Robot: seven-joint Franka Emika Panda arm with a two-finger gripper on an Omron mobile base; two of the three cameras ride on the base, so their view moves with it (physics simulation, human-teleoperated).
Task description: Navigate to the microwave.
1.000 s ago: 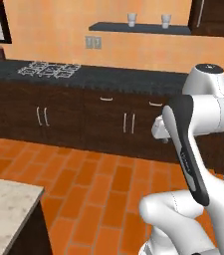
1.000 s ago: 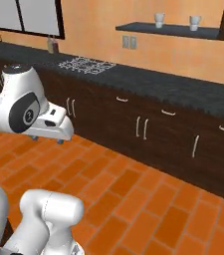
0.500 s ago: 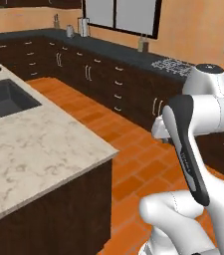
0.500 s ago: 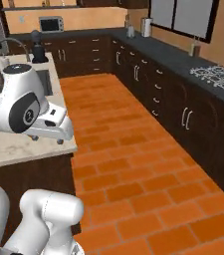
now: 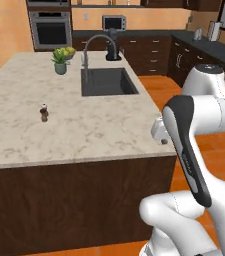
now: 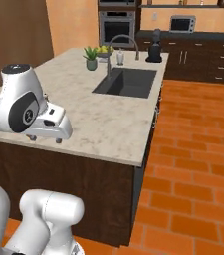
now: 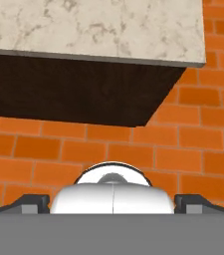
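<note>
Navigation is the step in hand, judged barely half done: the microwave (image 5: pixel 114 22) (image 6: pixel 182 23) is seen on the far bench against the back wall, beyond the far edge of the island bench (image 5: pixel 14 145). It looks small, silver, with a dark door. Next, a drive around the island's sink-side edge seems called for. The hand (image 7: pixel 112 199) is held over the brick floor (image 7: pixel 193 134); it is open.
</note>
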